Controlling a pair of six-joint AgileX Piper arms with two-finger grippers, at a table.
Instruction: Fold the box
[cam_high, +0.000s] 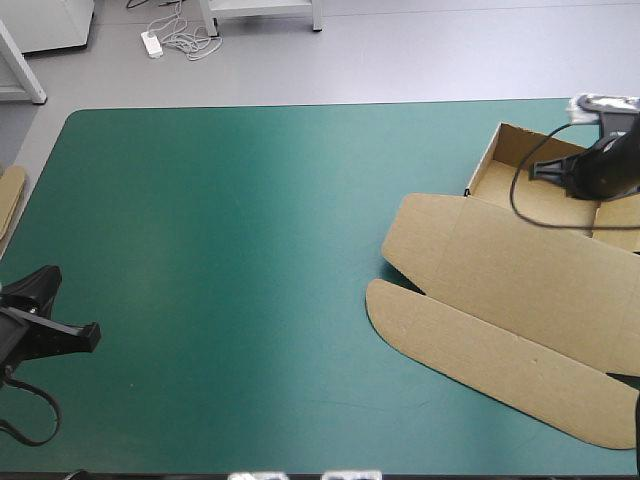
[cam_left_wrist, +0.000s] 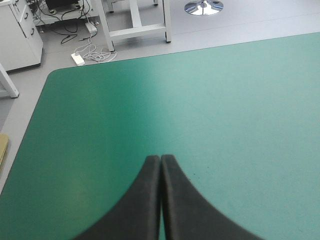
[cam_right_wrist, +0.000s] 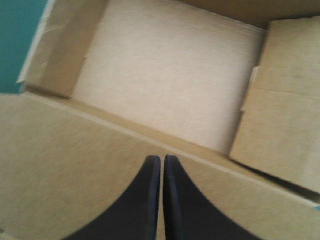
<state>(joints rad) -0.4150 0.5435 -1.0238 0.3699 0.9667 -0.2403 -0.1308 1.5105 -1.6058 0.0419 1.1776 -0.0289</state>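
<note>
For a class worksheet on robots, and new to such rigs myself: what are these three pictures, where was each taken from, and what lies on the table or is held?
This is a two-armed robot at a table with a teal-green cover. One picture looks down from above. The other two come from a camera on each wrist, looking along that arm's black fingers. The left gripper is shut over bare cover, holding nothing. The right gripper is shut above the brown box, an open tray with its lid lying flat. An edge of more board shows at the table's left edge.
</note>
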